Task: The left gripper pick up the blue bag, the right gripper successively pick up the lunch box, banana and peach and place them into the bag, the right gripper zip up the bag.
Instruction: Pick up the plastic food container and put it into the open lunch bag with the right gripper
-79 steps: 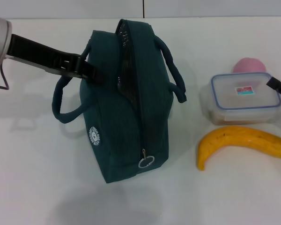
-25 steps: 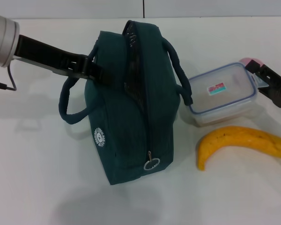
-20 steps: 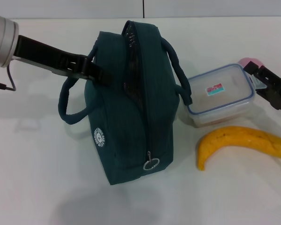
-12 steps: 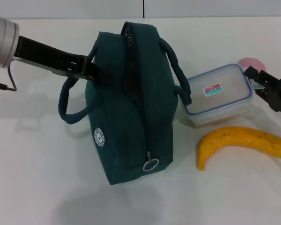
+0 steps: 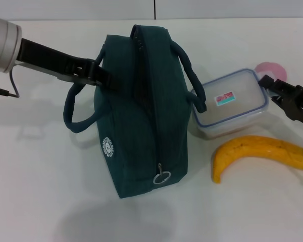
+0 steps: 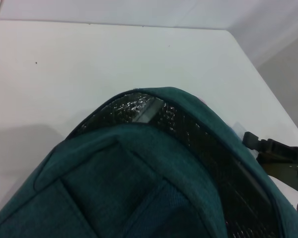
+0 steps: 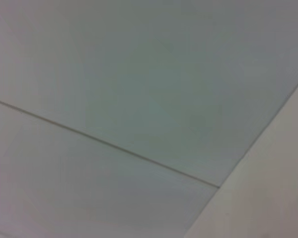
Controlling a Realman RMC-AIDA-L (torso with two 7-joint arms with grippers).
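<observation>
No legible text on bag point(image 5: 141, 116) badge or lunch box point(image 5: 231, 103) label.

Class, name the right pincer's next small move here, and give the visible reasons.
Probably finish closing on the lunch box. The right pincer is still partly open at its far edge, the box sits tilted beside the bag, and the left pincer holds the bag with its zipper open.
</observation>
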